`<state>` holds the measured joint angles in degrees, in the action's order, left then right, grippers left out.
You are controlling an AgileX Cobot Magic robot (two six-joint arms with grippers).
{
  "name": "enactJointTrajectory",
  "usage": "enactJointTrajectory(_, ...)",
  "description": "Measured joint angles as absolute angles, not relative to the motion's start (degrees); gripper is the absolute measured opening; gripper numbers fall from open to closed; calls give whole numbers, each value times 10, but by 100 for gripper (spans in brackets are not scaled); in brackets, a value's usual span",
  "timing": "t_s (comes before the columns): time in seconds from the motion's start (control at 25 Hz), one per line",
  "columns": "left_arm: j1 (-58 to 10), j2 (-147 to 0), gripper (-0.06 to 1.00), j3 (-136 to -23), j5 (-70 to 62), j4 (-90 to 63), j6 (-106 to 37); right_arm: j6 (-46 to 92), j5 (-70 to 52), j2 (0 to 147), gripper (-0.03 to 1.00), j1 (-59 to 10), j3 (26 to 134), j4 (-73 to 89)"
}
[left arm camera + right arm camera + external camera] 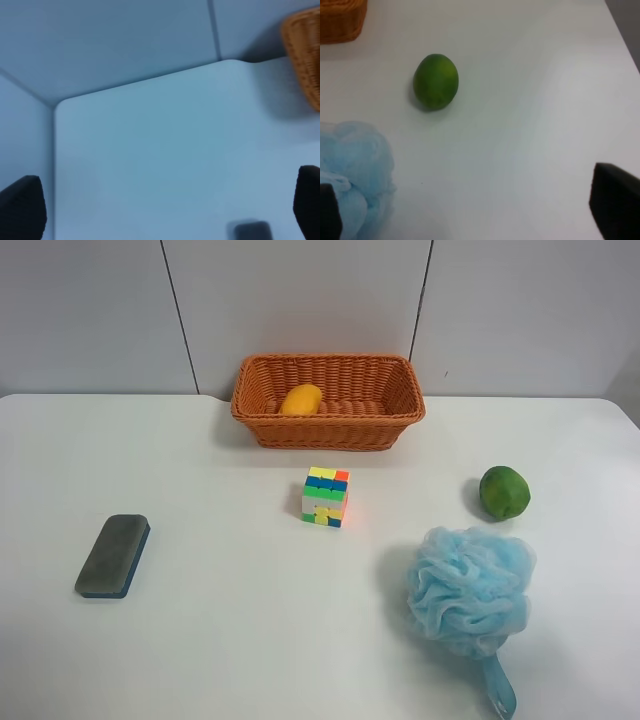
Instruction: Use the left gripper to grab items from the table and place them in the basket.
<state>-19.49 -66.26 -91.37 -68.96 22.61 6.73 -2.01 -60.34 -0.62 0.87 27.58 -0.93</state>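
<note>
- Left wrist view: the left gripper hung over the table with its fingers spread wide at the two edges of the picture and nothing between them. The basket showed only as a wicker edge, well apart from the gripper. A blurred dark object lay on the white surface; what it was could not be told from this picture.
- Right wrist view: the right gripper was likewise spread apart and empty. A green fruit sat on the table between a corner of the basket and a blue bath sponge, touching neither.
- Exterior high view: neither arm appeared. The mango lay inside the basket, toward the side facing the grey eraser. A multicoloured cube stood near the basket, in front of it. The eraser, the green fruit and the sponge lay farther from the basket.
</note>
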Motion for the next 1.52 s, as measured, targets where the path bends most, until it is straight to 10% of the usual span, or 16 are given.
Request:
enactJointTrajectory(0.68, 44, -104, 99, -506, -694, 162, 79, -20, -603, -6, 99, 9, 276, -9)
enactJointTrajectory(1.52, 55, 4, 99, -292, -613, 52, 70, -20, -603, -6, 99, 9, 276, -9)
